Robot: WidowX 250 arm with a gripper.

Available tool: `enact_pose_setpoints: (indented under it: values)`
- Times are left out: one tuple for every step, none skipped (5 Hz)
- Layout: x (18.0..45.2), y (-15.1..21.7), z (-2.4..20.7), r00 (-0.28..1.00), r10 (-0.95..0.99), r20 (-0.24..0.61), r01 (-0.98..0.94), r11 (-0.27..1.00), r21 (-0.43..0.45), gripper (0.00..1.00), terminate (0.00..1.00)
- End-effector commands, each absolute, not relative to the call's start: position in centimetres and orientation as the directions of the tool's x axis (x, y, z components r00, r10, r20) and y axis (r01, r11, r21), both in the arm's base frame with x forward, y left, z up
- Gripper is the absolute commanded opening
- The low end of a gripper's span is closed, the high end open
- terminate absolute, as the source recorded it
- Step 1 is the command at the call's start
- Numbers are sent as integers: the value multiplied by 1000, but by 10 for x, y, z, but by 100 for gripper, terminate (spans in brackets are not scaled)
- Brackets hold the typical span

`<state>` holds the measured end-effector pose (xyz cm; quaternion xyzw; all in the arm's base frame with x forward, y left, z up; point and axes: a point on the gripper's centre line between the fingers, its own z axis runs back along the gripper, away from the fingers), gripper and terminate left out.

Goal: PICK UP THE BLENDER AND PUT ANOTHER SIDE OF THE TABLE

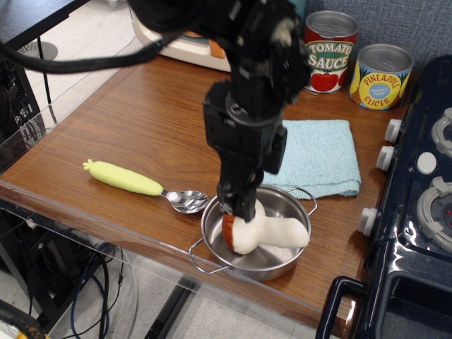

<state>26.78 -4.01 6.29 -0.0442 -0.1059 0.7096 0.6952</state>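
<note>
The blender is a plush mushroom point(274, 233) with a white stem and a reddish-brown cap. It lies on its side in a steel two-handled pot point(300, 207) near the front edge of the wooden table point(141, 120). My black gripper point(237, 210) has come down from above onto the cap end of the mushroom and hides most of the cap. Its fingers reach inside the pot's rim. I cannot tell whether the jaws are open or closed on the toy.
A yellow-handled metal spoon point(127, 179) lies left of the pot. A light blue cloth point(316, 155) lies behind it. Two cans point(330, 53) point(380, 76) stand at the back. A dark blue toy stove point(417, 219) fills the right side, and a cream toy oven point(155, 32) stands at the back left.
</note>
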Motion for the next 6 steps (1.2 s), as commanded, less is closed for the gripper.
enact_pose_setpoints:
  values:
    - [270, -36, 53, -57, 991, 124, -978, -31, -205, 100, 0]
    - [272, -32, 41, -68, 988, 140, -982, -41, -185, 0, 0]
    - [274, -32, 39, -67, 988, 137, -983, -42, -177, 0, 0]
    - [276, -32, 37, -63, 987, 148, -985, -38, -168, 0, 0]
    - [278, -30, 37, -63, 987, 145, -986, -38, -164, 0, 0]
    - [282, -25, 50, -70, 990, 119, -983, -49, -176, 0, 0]
